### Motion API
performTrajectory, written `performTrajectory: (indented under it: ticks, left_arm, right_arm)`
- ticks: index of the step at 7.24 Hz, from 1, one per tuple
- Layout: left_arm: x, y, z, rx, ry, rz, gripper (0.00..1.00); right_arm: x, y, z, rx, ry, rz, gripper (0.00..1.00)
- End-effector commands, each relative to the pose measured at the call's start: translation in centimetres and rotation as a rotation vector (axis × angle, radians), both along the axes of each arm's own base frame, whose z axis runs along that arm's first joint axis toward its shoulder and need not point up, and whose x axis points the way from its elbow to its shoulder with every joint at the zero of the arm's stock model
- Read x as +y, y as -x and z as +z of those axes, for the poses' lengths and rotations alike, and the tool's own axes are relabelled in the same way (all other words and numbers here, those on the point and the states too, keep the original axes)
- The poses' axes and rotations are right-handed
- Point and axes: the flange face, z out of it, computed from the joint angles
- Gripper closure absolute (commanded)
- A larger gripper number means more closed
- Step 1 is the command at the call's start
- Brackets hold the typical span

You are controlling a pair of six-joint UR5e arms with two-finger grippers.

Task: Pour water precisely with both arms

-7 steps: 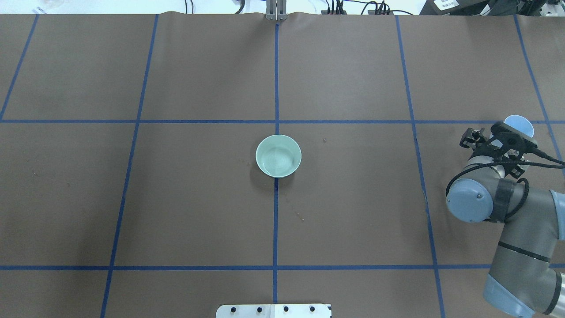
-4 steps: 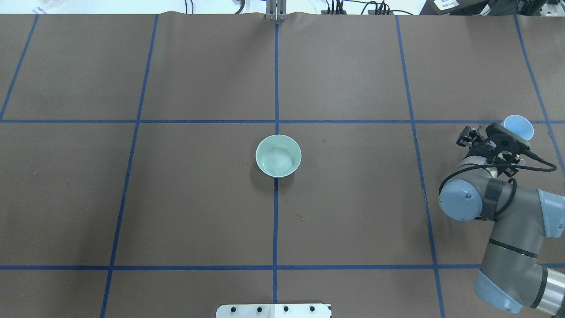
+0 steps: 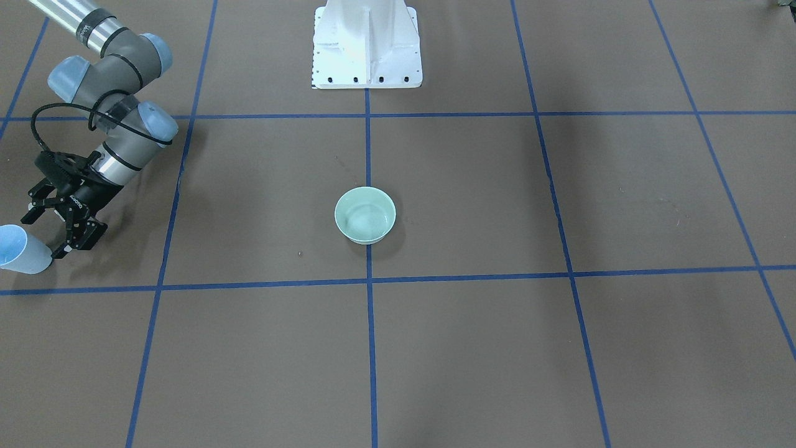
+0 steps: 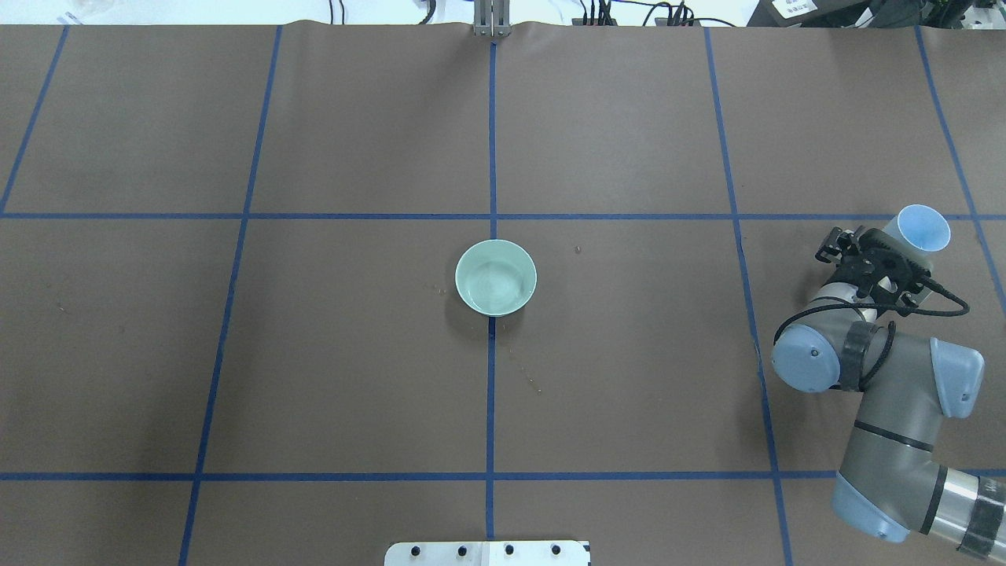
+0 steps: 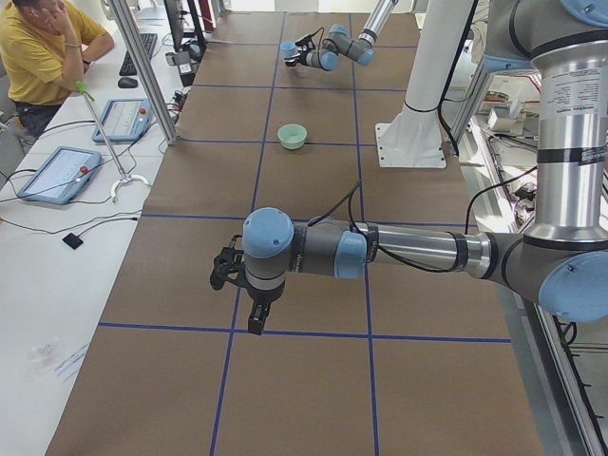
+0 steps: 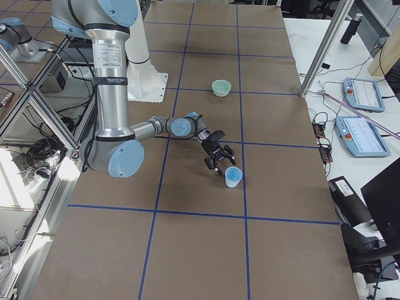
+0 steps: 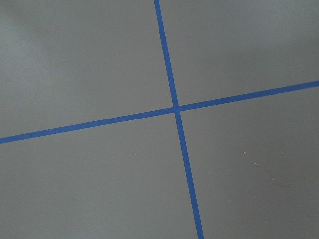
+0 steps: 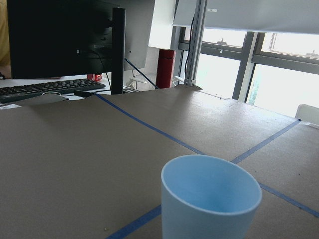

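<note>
Brown worktop point(image 4: 354, 354), gridded with blue tape point(image 4: 492, 141). White bench point(image 5: 38, 285) running along its far side. On the bench: two tablets point(image 5: 59, 173), loose cables, a few papers. Man point(image 5: 43, 47) in yellow shirt seated there, hand to face. Aluminium post point(image 5: 142, 71) rising slantwise at the worktop edge. At the right end: dark monitor point(image 8: 60, 40), keyboard point(image 8: 50, 88), red bottle point(image 8: 165, 67). Bright windows point(image 8: 279, 89) behind, grey frames. Even light, soft shadows on the brown.
</note>
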Motion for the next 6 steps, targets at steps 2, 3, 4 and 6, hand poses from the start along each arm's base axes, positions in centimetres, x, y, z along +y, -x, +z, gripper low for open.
performTrajectory:
  ticks: [2,3,4,6]
  left_arm:
    - [0.0,0.0,0.0,0.0,0.001,-0.001,0.0]
    - [0.0,0.0,0.0,0.0,0.001,-0.001,0.0]
    - [0.0,0.0,0.0,0.0,0.001,-0.001,0.0]
    - [0.0,0.0,0.0,0.0,0.001,-0.001,0.0]
  right_arm:
    - [-0.2,-0.8,1.8,0.022,0.014,0.02,0.01]
    - [-0.7,-1.3,1.7,0.019,0.014,0.034,0.01]
    - [-1.2,-1.8,1.9,0.022,0.019,0.046,0.01]
    - [-1.8,-2.5,3.3,0.045,0.034,0.063,0.01]
